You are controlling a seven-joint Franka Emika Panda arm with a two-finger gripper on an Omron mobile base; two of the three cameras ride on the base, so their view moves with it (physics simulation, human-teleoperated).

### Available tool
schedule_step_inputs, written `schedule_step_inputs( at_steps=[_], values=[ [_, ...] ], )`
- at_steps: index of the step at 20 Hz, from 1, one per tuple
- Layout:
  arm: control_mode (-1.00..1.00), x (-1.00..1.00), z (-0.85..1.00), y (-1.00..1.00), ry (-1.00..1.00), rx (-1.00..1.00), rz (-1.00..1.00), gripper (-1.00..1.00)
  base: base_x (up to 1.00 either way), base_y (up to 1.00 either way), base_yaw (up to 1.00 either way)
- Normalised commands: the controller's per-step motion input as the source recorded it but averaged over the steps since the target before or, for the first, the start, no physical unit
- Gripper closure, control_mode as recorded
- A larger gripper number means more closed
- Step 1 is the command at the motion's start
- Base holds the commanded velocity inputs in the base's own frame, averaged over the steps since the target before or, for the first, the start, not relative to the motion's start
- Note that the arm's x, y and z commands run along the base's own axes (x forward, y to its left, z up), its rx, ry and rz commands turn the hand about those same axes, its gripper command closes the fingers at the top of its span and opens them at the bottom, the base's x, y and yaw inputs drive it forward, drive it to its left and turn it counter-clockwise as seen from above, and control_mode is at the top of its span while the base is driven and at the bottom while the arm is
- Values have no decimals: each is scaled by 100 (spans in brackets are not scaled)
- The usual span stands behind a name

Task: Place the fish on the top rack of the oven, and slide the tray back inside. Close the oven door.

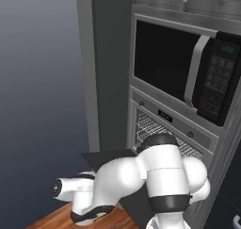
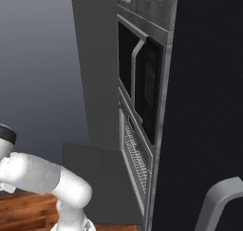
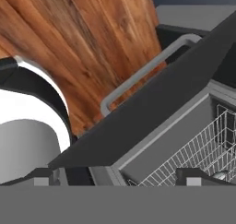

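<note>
Wire rack [image 3: 203,154] between open jaws

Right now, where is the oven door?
The oven door hangs open and flat below the microwave in both base views, beside the wire rack.

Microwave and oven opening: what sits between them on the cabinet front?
In the left base view, a grey control strip with a small dark display runs between the microwave and the oven opening.
</note>
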Motion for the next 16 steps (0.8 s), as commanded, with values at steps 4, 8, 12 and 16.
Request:
schedule_step_inputs(
  at_steps=[4, 8, 12, 16],
  values=[
    [-100, 6, -24, 0, 2, -11, 0, -100, 0, 0, 0],
    [-100, 42, -43, 0, 20, -8, 0, -100, 0, 0, 0],
    [-100, 55, -48, 0, 23, -5, 2, -100, 0, 0, 0],
    [-100, 51, -57, 0, 14, -9, 3, -100, 0, 0, 0]
  ],
)
